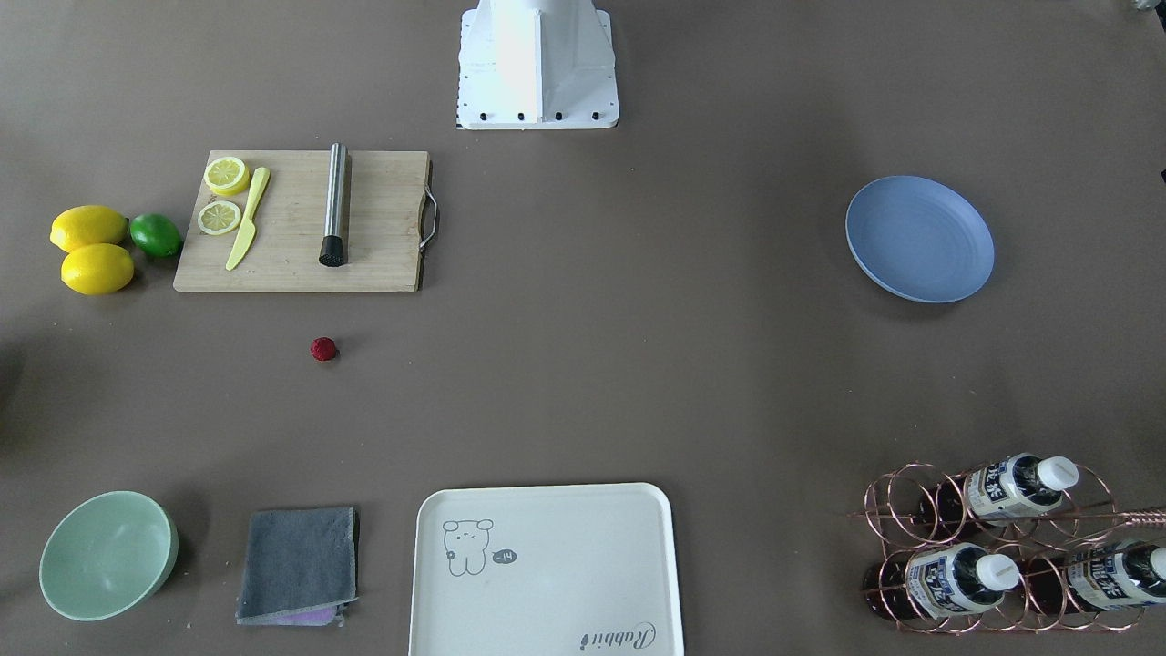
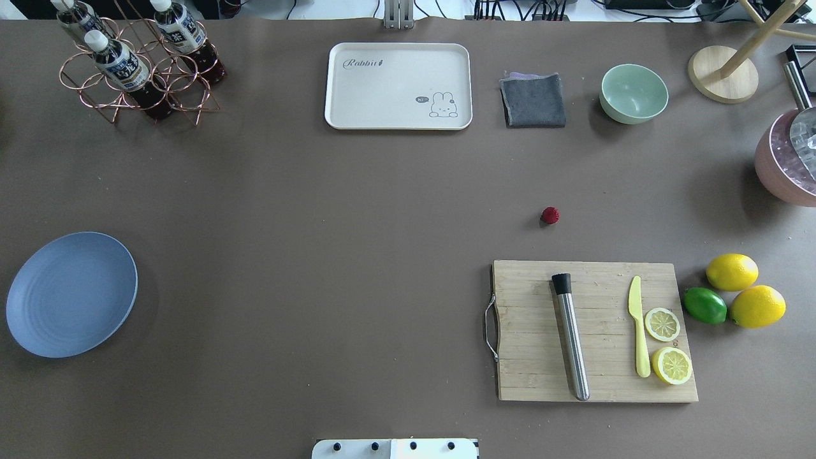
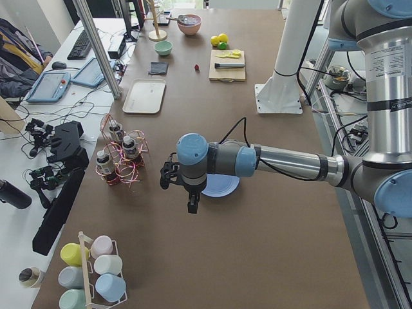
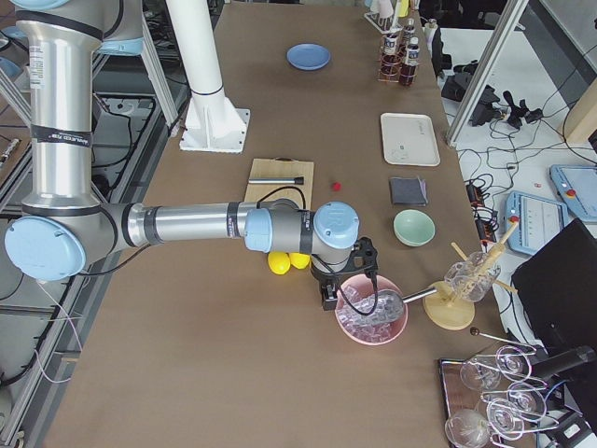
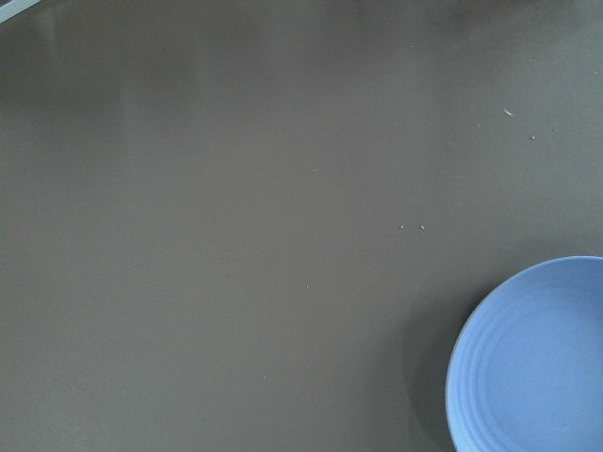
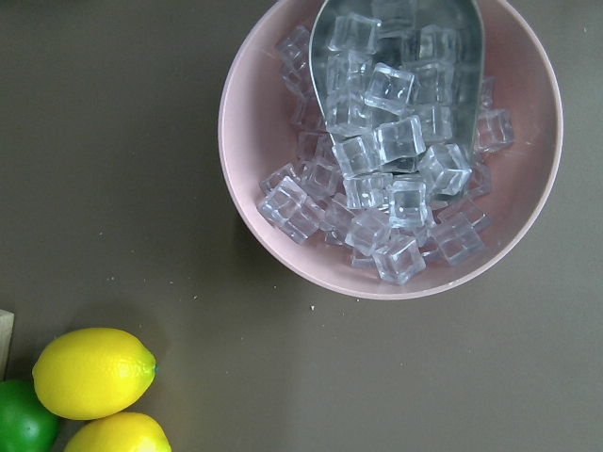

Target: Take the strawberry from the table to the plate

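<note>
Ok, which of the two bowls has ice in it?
The pink bowl, filled with ice cubes and a metal scoop; the pale green bowl beside the grey cloth is empty.

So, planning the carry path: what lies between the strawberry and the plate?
Nothing: in the overhead view only bare table runs from the strawberry to the plate; the cutting board lies aside.

The plate (image 5: 532, 363) is cut off at the left wrist view's lower right, and partly hidden behind the left arm (image 3: 215, 161) in the exterior left view. The left gripper (image 3: 191, 205) and right gripper (image 4: 328, 299) are too small to tell their jaws' spread. The ice bowl (image 2: 787, 169) runs off the overhead's right edge.
</note>
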Motion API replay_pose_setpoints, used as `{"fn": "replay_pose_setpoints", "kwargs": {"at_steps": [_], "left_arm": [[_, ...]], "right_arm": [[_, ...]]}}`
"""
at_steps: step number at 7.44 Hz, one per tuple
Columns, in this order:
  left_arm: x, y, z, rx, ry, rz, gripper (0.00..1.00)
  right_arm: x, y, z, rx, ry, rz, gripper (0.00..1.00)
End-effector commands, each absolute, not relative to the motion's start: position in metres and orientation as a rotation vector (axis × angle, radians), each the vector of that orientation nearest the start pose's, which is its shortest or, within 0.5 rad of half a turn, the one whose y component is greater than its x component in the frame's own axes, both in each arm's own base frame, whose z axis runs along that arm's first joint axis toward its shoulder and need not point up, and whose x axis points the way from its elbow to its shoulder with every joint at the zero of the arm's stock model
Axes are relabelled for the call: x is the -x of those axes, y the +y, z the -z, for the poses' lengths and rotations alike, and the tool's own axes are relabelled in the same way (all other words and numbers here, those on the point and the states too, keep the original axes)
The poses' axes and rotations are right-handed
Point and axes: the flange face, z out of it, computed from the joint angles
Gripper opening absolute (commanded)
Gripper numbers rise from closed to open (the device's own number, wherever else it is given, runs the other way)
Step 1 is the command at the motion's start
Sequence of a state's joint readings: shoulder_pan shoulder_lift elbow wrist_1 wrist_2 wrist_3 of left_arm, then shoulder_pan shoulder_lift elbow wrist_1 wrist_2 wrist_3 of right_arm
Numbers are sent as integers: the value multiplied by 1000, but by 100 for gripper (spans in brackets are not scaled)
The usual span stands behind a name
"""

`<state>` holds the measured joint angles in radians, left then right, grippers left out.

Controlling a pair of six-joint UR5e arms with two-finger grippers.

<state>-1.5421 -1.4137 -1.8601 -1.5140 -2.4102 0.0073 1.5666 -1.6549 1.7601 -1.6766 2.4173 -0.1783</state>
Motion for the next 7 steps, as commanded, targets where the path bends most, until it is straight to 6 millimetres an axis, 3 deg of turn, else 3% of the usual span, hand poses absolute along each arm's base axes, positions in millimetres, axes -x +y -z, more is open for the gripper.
{"fn": "replay_pose_setpoints", "kwargs": {"at_steps": [1,3,5,7], "left_arm": [[44,-430,-594,-61,843,-70,97],[31,-438,-585,-62,846,-45,98],[-14,-441,-598,-53,858,-62,98],[-48,-430,-623,-63,889,-32,97]], "right_arm": [[-58,-446,-609,-76,-838,170,100],[-58,-448,-611,-71,-839,167,100],[-58,-447,-611,-71,-837,167,100],[-57,-439,-613,-64,-848,163,100]]}}
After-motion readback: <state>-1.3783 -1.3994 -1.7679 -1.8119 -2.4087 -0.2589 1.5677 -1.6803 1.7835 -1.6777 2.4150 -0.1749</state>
